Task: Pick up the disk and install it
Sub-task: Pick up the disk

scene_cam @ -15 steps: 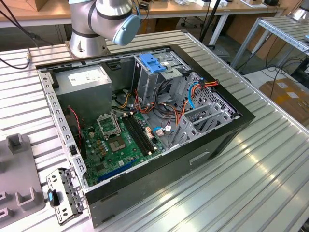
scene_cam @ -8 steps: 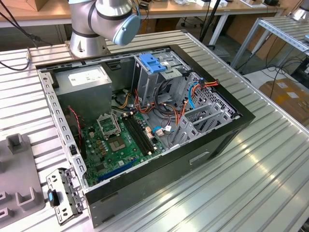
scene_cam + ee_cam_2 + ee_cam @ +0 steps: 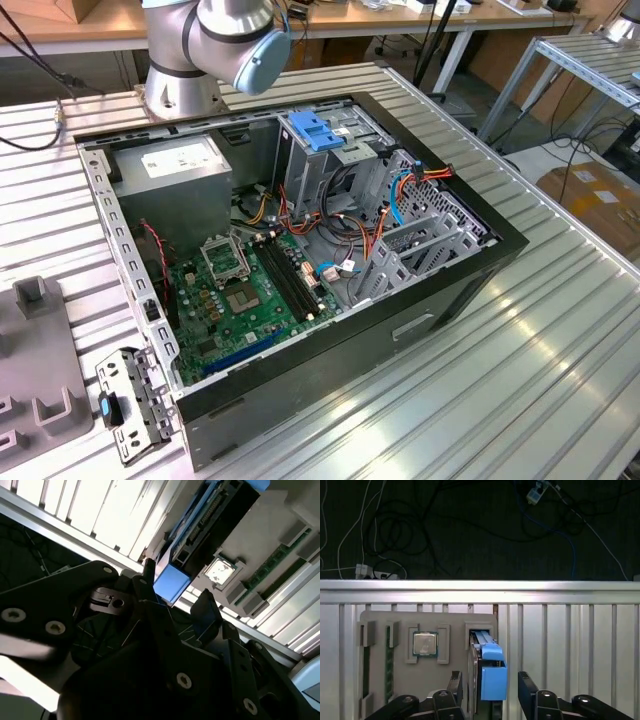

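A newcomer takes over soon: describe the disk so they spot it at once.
On the slatted metal table lies a grey holder tray. The disk stands on edge in a slot beside the square chip, straddled by the open claw. Only it there has a blue carrier.

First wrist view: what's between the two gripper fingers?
The disk, on edge in the grey holder, with a gap to each finger of the open gripper, as the first wrist view shows.

Silver-grey arm (image 3: 180,45) with pale blue joint cap (image 3: 263,57); black, seemingly plastic gripper (image 3: 490,680) dotted with silver screws (image 3: 546,695)
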Controlling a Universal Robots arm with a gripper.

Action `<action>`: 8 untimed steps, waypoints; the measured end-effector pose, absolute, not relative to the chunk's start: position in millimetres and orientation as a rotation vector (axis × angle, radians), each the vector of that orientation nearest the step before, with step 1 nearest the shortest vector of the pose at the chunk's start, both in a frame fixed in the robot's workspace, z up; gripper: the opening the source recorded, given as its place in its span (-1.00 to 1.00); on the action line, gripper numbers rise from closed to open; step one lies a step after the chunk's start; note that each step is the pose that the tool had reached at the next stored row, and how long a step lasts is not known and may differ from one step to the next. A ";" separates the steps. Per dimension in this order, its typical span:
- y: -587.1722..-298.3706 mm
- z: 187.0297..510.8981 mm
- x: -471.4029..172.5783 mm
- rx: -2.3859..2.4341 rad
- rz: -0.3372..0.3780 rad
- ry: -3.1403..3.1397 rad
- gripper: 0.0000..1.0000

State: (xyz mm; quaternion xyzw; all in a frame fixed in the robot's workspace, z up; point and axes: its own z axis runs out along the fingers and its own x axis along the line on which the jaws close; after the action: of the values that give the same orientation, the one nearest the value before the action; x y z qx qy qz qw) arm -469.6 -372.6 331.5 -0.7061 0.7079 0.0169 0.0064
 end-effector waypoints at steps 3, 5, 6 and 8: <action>-372.6 323.4 -469.6 -2.178 0.053 2.245 0.13; -372.6 319.4 -469.6 -2.169 0.052 2.254 0.13; -372.6 317.5 -469.7 -2.168 0.052 2.255 0.13; -373.2 312.4 -469.7 -2.168 0.046 2.260 0.13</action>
State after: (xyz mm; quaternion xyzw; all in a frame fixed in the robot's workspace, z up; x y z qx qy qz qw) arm -469.7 -373.2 312.4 -0.6922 0.7216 0.0148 0.0049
